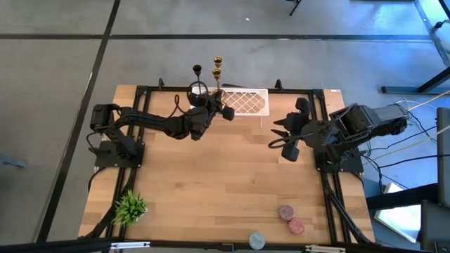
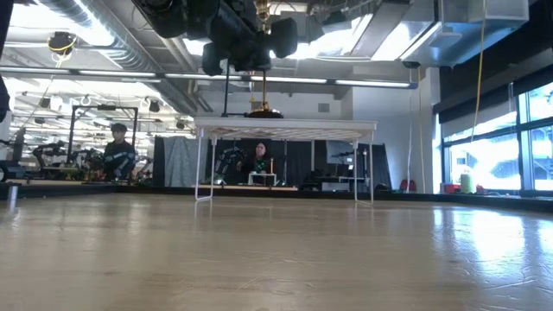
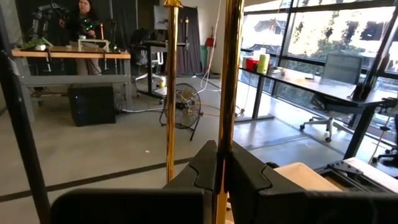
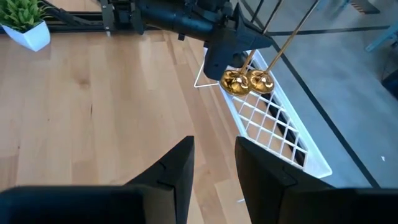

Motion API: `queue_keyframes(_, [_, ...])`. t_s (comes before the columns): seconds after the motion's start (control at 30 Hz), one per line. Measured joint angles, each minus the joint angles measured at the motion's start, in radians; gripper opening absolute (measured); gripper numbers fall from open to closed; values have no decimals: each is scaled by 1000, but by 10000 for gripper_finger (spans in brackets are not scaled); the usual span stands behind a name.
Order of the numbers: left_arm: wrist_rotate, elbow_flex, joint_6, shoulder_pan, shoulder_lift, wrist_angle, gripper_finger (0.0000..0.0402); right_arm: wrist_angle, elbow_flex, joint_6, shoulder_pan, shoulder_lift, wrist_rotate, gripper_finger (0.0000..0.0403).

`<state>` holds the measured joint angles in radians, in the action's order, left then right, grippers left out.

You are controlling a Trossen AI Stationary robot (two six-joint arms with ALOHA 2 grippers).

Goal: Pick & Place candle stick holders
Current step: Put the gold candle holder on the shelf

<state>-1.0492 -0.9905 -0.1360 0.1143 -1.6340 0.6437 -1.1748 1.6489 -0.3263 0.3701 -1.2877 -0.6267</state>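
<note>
Two gold holders [image 4: 249,81]; no writing legible.

In the left wrist view, the gold holder [image 3: 229,74] pinched in the left claw [image 3: 219,168] runs off the top edge, so its cup is cut off, and its base is hidden behind the fingers. The second gold holder [image 3: 171,87] loses its base the same way. From above, the left claw [image 1: 211,107] covers the bases on the white rack [image 1: 247,102]. In the low view, the left claw [image 2: 249,39] is cropped at the top.
</note>
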Motion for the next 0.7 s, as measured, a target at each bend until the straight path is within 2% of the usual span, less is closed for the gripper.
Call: queue_keyframes(0.7, [-6,0,-50,33,-1,-73,12,-4,0,1,-1,0,-1,119])
